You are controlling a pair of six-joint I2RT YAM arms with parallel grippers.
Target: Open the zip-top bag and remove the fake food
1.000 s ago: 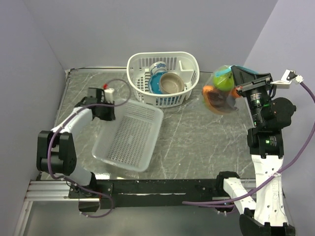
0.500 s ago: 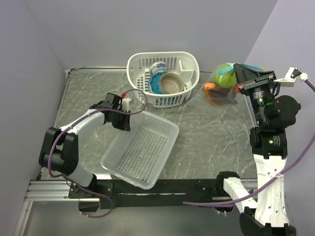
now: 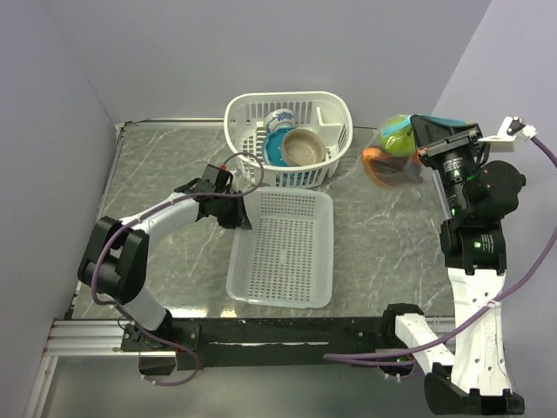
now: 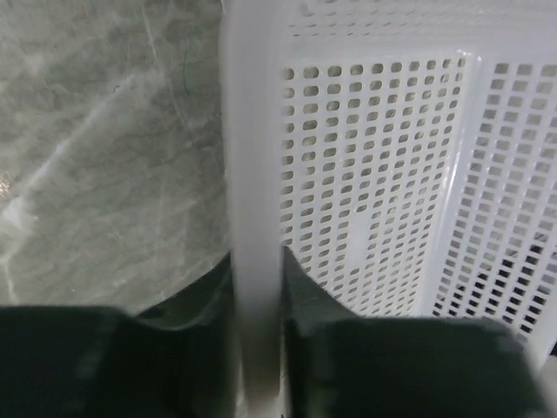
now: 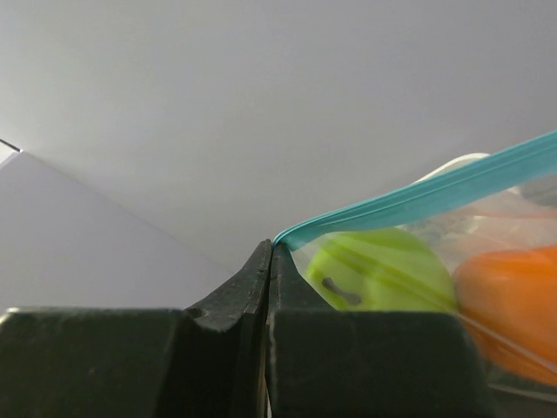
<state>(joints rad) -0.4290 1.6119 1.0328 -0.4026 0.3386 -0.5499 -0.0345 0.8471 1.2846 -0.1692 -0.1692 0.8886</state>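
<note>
**Zip-top bag [image 3: 393,157] hanging closed from the right pincer, food inside**

The zip-top bag hangs above the far right corner of the desk [image 3: 383,235], off the surface, beside the white basket [image 3: 239,109]. The right wrist view shows its teal zip strip [image 5: 418,205] as one unbroken line, so the mouth appears sealed. The fake food is all inside the plastic: a green fruit [image 3: 398,139] sits uppermost and an orange piece [image 3: 376,165] below it. Any other pieces cannot be made out. By this reading the task is at its start, since the bag has been lifted but opening it and taking out the food are both left to do.

The right pincer [image 3: 424,144] has its fingers pressed together, clamped on the bag partway along the zip strip. The left pincer [image 3: 237,209] is partly closed and grips the rim of the white mesh tray [image 3: 280,192], one finger on either side of the wall in the left wrist view. The tray lies flat at mid-desk, with nothing in it. It is well apart from the bag, so the left pincer would have to let it go before it could help pull the zip apart.
</note>
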